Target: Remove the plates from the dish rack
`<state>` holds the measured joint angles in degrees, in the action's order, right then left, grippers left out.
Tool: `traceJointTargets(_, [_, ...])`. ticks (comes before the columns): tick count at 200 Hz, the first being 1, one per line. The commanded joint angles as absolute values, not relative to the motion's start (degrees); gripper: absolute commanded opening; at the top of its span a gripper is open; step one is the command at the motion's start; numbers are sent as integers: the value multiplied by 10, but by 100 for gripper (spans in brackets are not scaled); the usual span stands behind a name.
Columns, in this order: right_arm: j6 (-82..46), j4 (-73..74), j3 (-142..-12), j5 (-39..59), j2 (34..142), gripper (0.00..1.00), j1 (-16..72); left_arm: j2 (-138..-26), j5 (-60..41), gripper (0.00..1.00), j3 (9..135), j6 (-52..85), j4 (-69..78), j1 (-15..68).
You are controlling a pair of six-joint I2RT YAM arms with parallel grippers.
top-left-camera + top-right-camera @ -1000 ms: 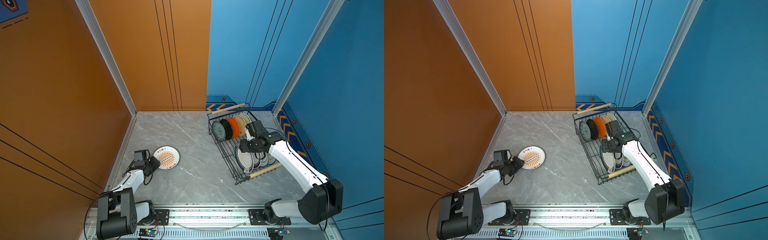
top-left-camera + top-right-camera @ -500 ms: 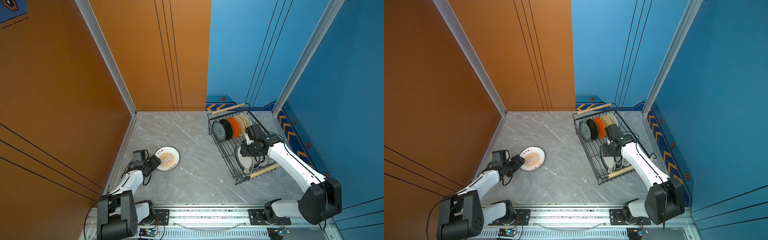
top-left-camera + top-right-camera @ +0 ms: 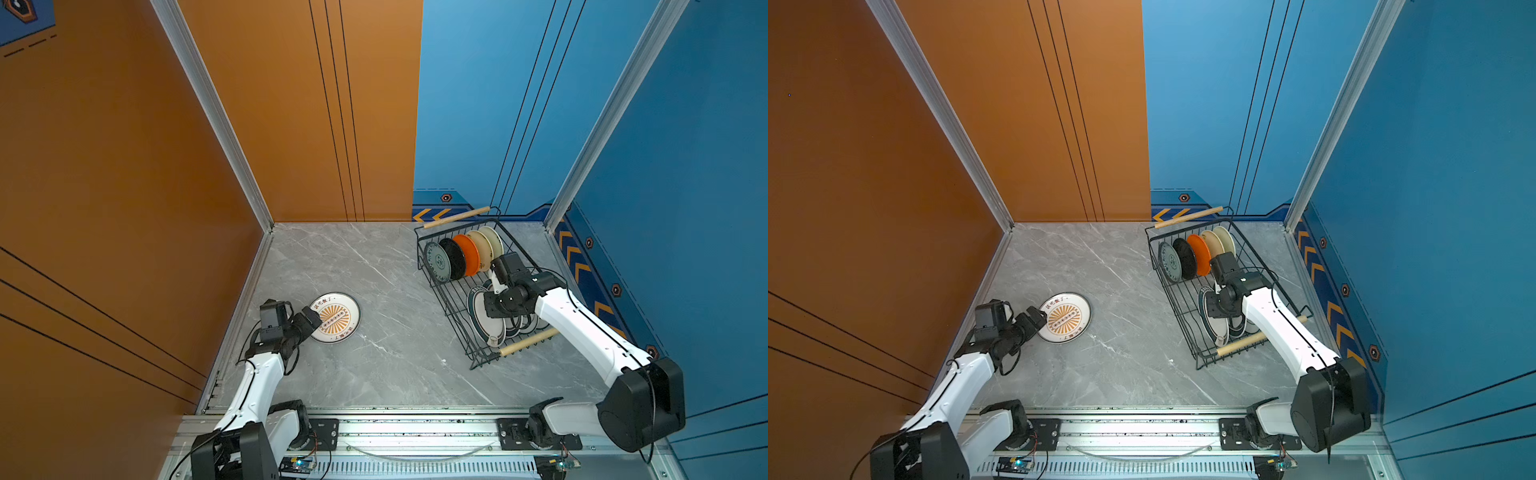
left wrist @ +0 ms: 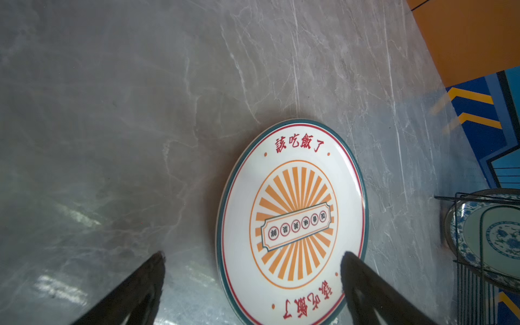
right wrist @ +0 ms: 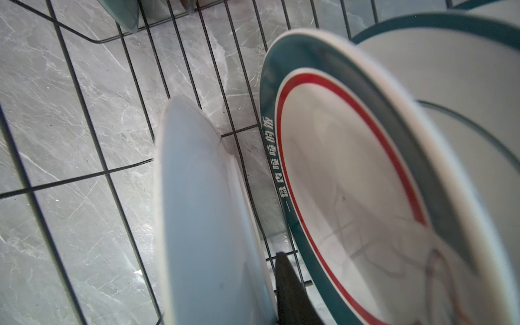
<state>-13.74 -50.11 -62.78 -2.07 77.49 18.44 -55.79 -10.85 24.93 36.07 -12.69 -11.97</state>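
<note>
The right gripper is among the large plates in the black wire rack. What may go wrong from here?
The right gripper seems to straddle only the rim of a plain white plate; it may pivot or slip when lifted.
One finger sits in the narrow gap beside the teal-and-red-rimmed plate; a tilted lift may knock it or drag the black wire dish rack.
The open left gripper has a finger over the sunburst-printed plate; a low retreat may push it.

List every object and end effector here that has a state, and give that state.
Dish rack, on the table, loaded.
Small plates, standing on edge in the rack.
Sunburst plate, flat on the table, not gripped.
Left end effector, open over that plate's edge.
Right end effector, down in the rack at a white plate; grip unclear.
</note>
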Motion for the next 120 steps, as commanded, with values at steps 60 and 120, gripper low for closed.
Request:
traceJointTargets(60, [-129,-522,-629,-29,743,11,190,-532,-83,98,299,377,-195,-84])
traceJointTargets(120, [-111,-551,-693,-45,737,7,192,-555,-34,98,355,381,-259,-42])
